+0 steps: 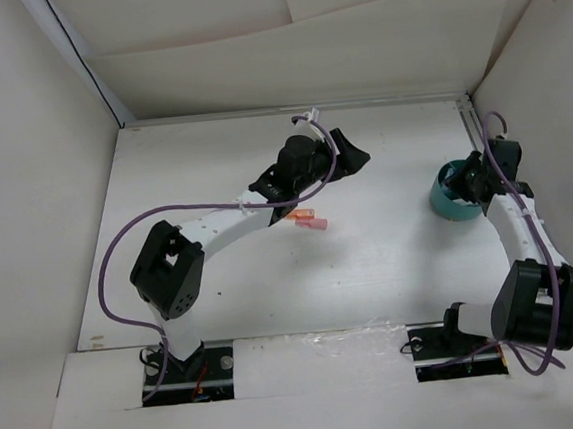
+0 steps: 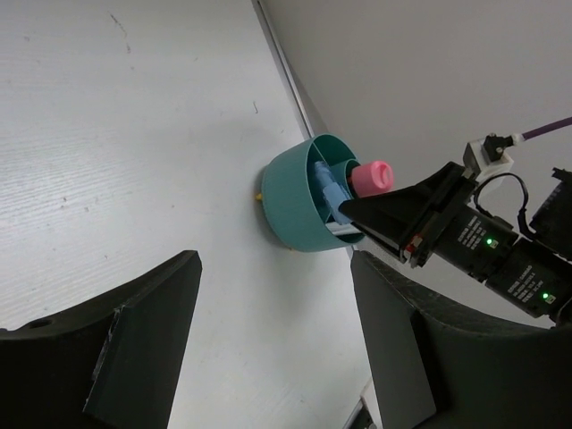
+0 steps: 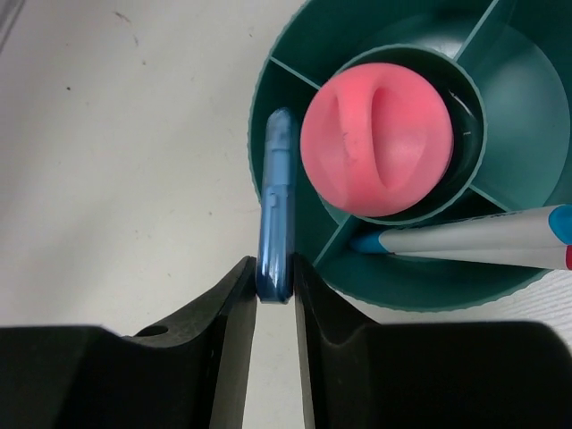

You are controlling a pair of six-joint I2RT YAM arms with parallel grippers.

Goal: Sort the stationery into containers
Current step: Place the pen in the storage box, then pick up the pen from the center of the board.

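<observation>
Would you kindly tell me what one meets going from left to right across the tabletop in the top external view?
orange and pink pieces → left gripper → teal organizer

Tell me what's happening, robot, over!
Left gripper open, empty. Right gripper pinching blue capsule at organizer compartment. Nothing blocking. Orange pieces on table.

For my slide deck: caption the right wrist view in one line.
Right hand pinches a light blue capsule, its far end inside an outer compartment of the teal organizer.

White table [image 1: 392, 275]; white cardboard walls [image 1: 353, 58]
</observation>
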